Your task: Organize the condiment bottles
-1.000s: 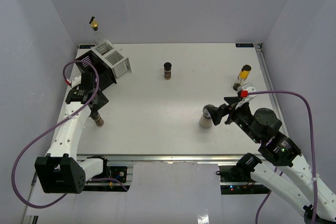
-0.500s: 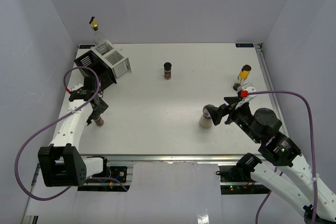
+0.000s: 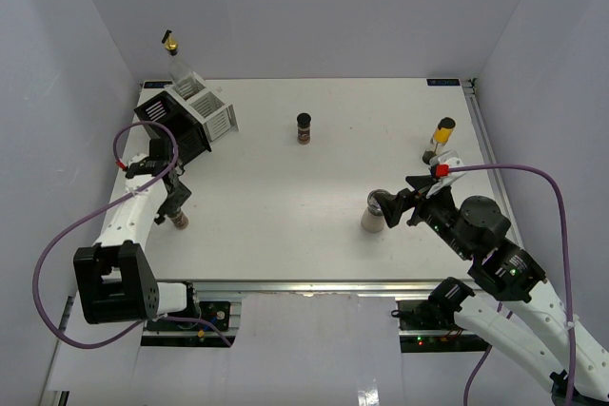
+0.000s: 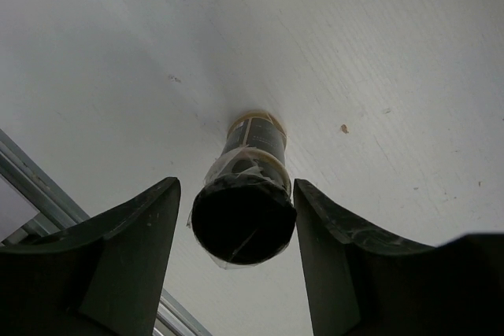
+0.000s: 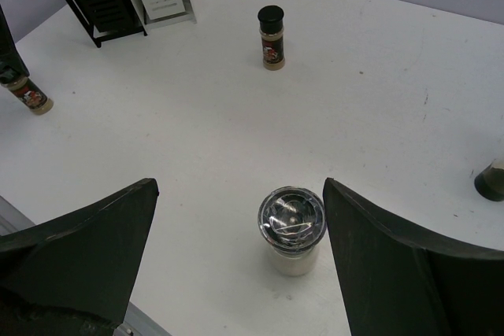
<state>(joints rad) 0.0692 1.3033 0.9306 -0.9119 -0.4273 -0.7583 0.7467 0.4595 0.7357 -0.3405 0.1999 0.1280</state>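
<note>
Left gripper is hanging over the left jar, which is standing close to the tabletop's left edge. Fingers are spread and flanking the dark cap. A sliver of gap is showing on one side, and the other pad is sitting at or almost on the cap. Nothing clamped yet, by my reading.

Risks here:
- One pad meeting the cap first would be shoving the jar sideways. It is narrow and so near the edge that a tip could be sending it off.
- Clear film is wrinkling round the cap, so a grip there may be slipping.
- The tall bottle is already standing in the white rack at the far-left corner. A jar carried in low could be knocking it.

Right gripper is gaping wide and empty, with the shaker upright just ahead between its fingers, toward the near edge. An off-centre approach would be clipping its metal top and toppling it.

Far jar and yellow bottle are standing untouched, the latter by the right edge.
</note>
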